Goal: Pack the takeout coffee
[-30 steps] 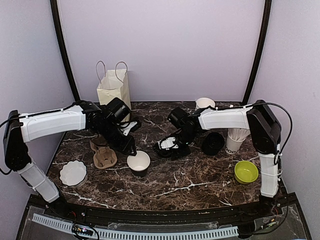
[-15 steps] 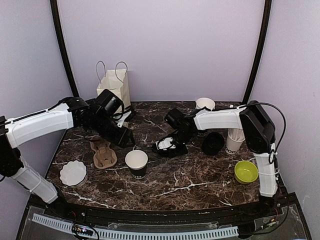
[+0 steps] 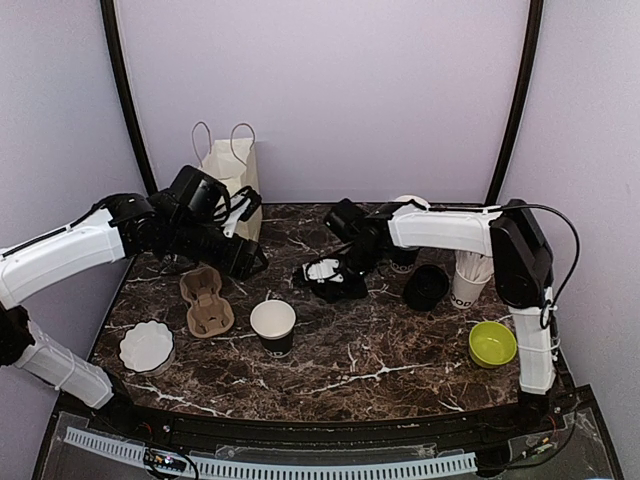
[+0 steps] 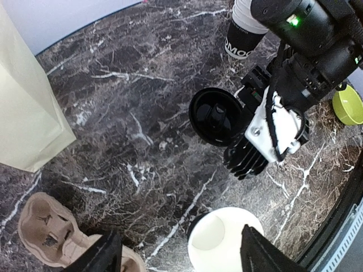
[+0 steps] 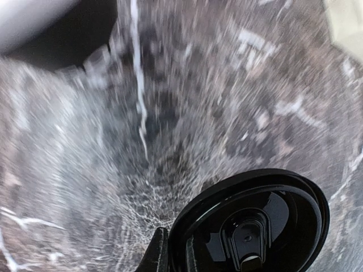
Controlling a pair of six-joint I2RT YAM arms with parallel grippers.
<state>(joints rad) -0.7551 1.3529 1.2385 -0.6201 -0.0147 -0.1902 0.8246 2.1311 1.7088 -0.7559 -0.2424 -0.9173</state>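
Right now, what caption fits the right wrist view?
Right hand pinches a black lid by its rim over the marble table.

Cup [image 3: 273, 322] just right of carrier [image 3: 205, 300]

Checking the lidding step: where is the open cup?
Top view: the open paper cup stands near the front centre, just right of the cardboard cup carrier.

Even light — heavy right-wrist motion blur
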